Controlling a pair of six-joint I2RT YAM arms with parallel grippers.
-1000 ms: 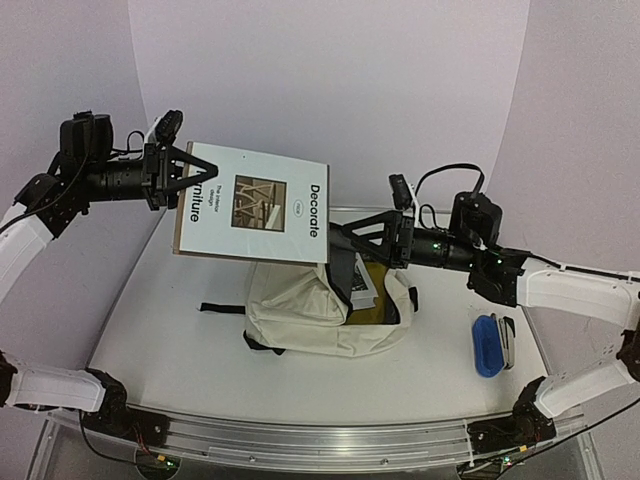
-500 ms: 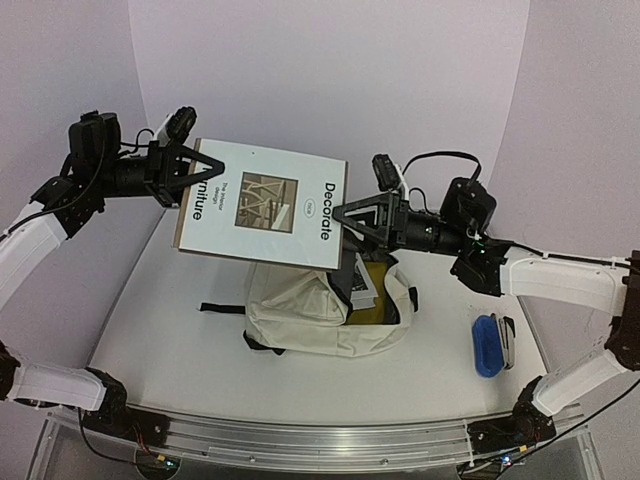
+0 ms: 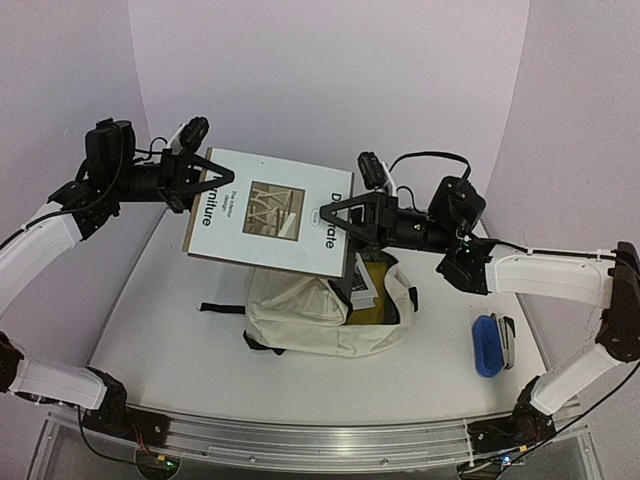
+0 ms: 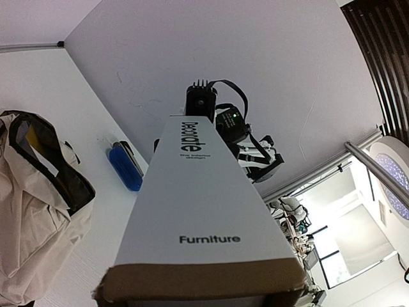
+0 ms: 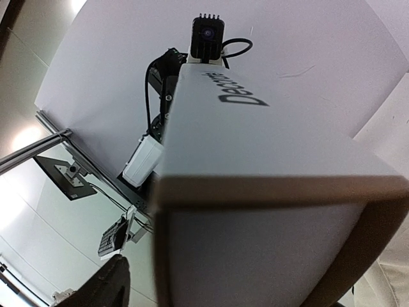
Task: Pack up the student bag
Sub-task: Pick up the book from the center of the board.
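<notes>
We are holding a large white hardcover book [image 3: 270, 212], its cover lettered Decorate and Furniture, up in the air over the white table [image 3: 160, 330], with the cover facing upward. Our left gripper [image 3: 207, 183] is clamping the Furniture edge of the book, its jaws set narrow on the book's thickness. Our right gripper [image 3: 335, 218] is reaching in from the opposite side, its jaws straddling the Decorate edge, still closing, and the pads are not yet pressing the book. The student bag [image 3: 300, 312], a big cream canvas backpack with black straps, is lying on the table under the book, its dark-lined mouth gaping at its right end and showing something yellow [image 3: 375, 285] inside. A flat blue case [image 3: 485, 345] is lying well apart from the bag, near the table's right edge
</notes>
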